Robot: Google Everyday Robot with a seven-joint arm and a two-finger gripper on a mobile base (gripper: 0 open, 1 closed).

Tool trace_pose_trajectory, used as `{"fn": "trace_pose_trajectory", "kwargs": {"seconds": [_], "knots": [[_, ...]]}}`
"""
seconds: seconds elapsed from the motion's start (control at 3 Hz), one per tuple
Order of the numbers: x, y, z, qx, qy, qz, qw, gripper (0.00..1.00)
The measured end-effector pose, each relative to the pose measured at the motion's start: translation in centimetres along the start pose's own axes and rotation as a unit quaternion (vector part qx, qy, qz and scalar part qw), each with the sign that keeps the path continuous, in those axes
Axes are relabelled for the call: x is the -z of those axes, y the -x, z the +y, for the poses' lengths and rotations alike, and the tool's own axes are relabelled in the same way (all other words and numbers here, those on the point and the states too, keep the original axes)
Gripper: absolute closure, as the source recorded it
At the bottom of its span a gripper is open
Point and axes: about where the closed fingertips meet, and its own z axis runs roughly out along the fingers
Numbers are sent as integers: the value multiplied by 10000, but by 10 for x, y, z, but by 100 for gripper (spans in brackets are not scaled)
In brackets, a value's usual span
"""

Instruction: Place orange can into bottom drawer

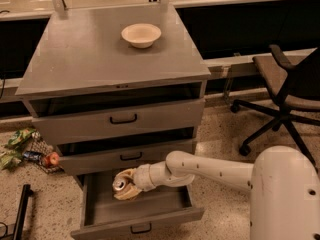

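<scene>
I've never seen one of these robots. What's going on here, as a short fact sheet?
claw: low over the open bottom drawer, shut on the orange can
orange can: tilted in the claw, silver top facing up and left
bottom drawer: pulled out furthest of the three
cream bowl: upright on the cabinet top
office chair: right of the cabinet

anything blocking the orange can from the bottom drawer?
Nothing visible. The gripper holds the orange can over the open bottom drawer; no object shows on the drawer floor beneath it.
</scene>
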Motion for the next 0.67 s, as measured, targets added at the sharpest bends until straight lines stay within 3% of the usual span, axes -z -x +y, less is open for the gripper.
{"fn": "trace_pose_trajectory", "kwargs": {"seconds": [0.33,0.67], "knots": [[-19,-33,-12,248,74,-112,9996,100],[-26,-68,-21,356,-46,-250,9990,100]]}}
